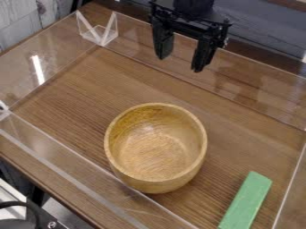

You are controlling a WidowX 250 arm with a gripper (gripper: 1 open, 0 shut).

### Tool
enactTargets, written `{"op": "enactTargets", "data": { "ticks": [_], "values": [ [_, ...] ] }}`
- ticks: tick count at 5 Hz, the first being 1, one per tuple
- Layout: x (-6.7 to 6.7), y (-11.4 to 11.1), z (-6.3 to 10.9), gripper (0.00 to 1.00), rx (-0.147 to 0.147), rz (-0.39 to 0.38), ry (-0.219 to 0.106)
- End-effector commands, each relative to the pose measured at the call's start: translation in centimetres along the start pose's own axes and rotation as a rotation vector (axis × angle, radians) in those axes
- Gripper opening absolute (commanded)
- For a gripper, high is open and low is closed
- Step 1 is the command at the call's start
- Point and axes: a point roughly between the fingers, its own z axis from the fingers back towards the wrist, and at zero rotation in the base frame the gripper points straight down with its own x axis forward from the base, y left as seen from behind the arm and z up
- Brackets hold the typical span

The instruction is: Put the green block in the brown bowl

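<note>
The black end effector (182,52) hangs over the far side of the wooden surface (84,85), fingers spread wide and holding nothing. The round light-brown wooden bowl (156,147) sits near the middle, upright. The flat bright green rectangular block (246,201) lies on the surface at the near right, just beside the bowl.
</note>
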Motion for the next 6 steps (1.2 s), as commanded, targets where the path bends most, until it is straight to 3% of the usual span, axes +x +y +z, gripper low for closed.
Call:
{"op": "enactTargets", "data": {
  "ticks": [1, 2, 3, 4, 6],
  "values": [
    [-1.3, -2.0, -0.9, 1.0, -0.007, -0.031, 0.013],
    [-3.4, -5.1, -2.6, 1.0, -0.015, -0.071, 0.034],
    [-5.9, -9.8, -3.5, 1.0, -0.02, -0.116, 0.009],
    [-7.2, -12.7, -5.3, 1.0, -0.024, -0.12, -0.025],
    [-7.7, -14.1, -8.4, 1.0, -0.026, -0.149, -0.062]
  ]
}}
